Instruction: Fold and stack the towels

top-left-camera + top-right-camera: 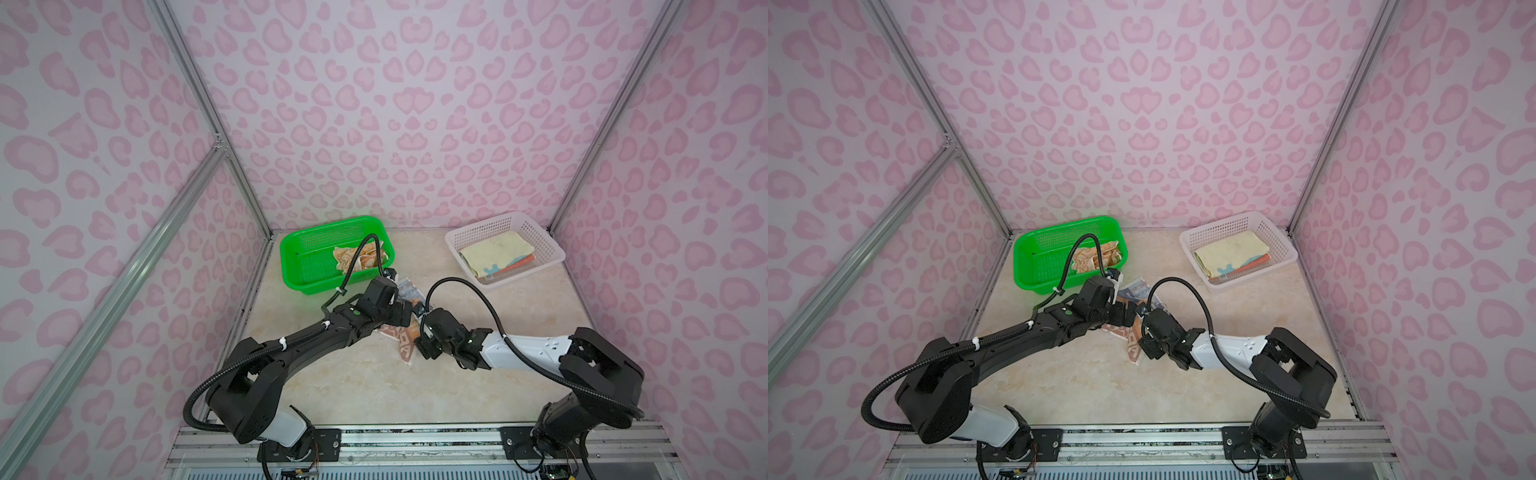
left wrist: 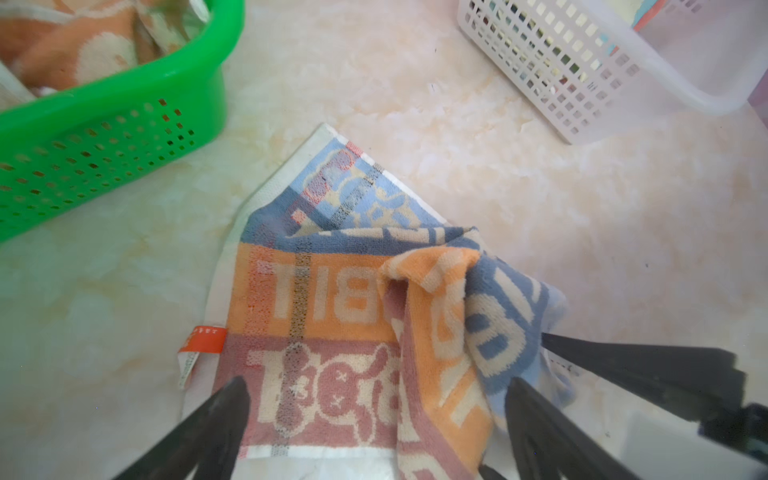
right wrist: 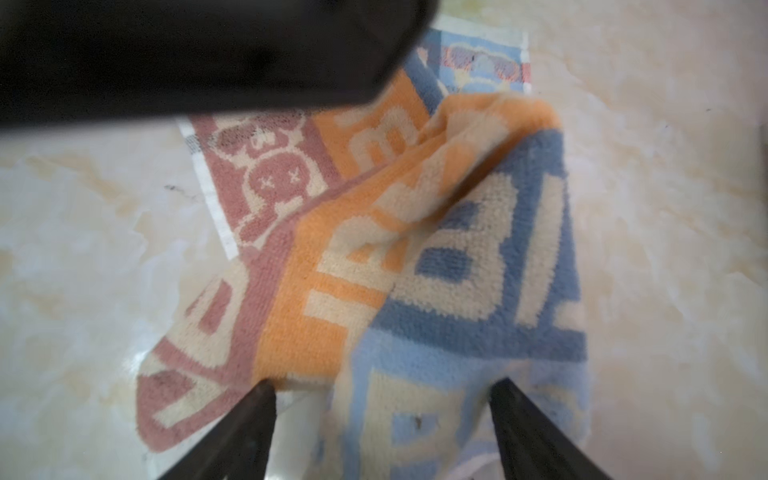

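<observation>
Your left arm [image 1: 291, 349] is stretching from the desk's near left corner toward the middle, with the forearm low and the wrist tipping down. Your right arm [image 1: 532, 349] is reaching in from the near right corner, forearm nearly level. The two wrists are almost meeting over the middle of the desk [image 1: 353, 386].

The left gripper [image 2: 378, 386] is hanging with its jaws spread wide over the striped towel [image 2: 332, 299], clasping nothing. The right gripper [image 3: 382, 386] is straddling a bunched, lifted fold of that towel with its jaws apart. It is not yet pinching the cloth.

The towel is lying in the middle of the desk. Its brown and orange stripes are lying flat, and its orange and blue part is rising beside the right gripper. White block letters are showing: "BIT" on the flat orange stripe and "BI" on the blue fold. A cartoon face with crossed eyes is showing on the brown stripe. An orange tag [image 2: 202, 338] is sticking out from the hem, its print too small to read.

An orange towel [image 1: 365, 262] is sitting in the green basket [image 1: 316, 289] at the far left corner. A pale yellow towel [image 1: 494, 249] is topping the stack in the white basket [image 1: 519, 274] at the far right corner.
</observation>
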`<state>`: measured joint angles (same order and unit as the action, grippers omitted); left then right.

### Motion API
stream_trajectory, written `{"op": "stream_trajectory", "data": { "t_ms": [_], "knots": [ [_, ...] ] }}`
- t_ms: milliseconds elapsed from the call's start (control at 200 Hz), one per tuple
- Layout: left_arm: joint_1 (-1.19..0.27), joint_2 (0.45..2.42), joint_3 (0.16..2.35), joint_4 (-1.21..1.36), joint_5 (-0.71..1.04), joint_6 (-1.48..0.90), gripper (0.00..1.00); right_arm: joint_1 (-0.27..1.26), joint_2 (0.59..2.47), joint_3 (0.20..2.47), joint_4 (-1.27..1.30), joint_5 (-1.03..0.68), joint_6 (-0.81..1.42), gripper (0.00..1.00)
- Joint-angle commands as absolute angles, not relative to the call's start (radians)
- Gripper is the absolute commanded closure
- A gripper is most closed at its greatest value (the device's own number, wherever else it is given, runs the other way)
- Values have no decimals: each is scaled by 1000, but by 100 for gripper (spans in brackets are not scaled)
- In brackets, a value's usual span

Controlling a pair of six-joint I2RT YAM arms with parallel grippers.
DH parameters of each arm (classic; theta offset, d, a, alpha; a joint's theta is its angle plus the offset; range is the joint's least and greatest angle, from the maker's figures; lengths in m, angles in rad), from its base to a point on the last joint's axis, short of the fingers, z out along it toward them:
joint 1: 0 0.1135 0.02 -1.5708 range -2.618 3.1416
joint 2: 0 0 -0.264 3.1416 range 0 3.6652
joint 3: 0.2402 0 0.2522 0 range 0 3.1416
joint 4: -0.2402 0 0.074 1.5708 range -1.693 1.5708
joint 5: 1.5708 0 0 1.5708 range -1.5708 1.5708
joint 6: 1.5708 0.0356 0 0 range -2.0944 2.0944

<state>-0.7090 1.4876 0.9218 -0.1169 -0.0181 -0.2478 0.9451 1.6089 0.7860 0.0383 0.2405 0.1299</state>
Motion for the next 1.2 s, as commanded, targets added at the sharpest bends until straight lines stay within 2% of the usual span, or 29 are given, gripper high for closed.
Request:
{"op": "stream_trajectory", "data": {
  "t_ms": [0, 65, 115, 220, 270, 670, 785, 935, 1115, 1195],
  "knots": [
    [-709, 1466, 916, -66, -46, -210, 2, 961, 1644, 822, -12, 262, 144, 27],
    [-709, 1468, 912, -67, -48, -207, 2, 964, 1651, 832, -11, 258, 148, 36],
    [-709, 1470, 904, -59, -50, -210, 2, 964, 1651, 841, -18, 261, 155, 47],
    [-709, 1468, 893, -47, -45, -216, 2, 963, 1640, 855, -44, 258, 155, 88],
    [-708, 1464, 890, -46, -42, -217, 2, 963, 1630, 861, -64, 254, 149, 100],
    [-709, 1396, 879, -114, -52, -117, 2, 924, 1465, 938, -339, 69, 233, 100],
    [-708, 1373, 872, -132, -30, -71, 2, 832, 1447, 922, -363, -47, 288, 100],
    [-709, 1359, 869, -170, 6, -11, 2, 684, 1441, 837, -265, -141, 338, 100],
    [-732, 1323, 838, -200, 23, 63, 2, 551, 1506, 807, -238, -109, 324, 98],
    [-755, 1298, 830, -237, 26, 102, 2, 527, 1541, 818, -249, -75, 298, 92]
  ]
}}
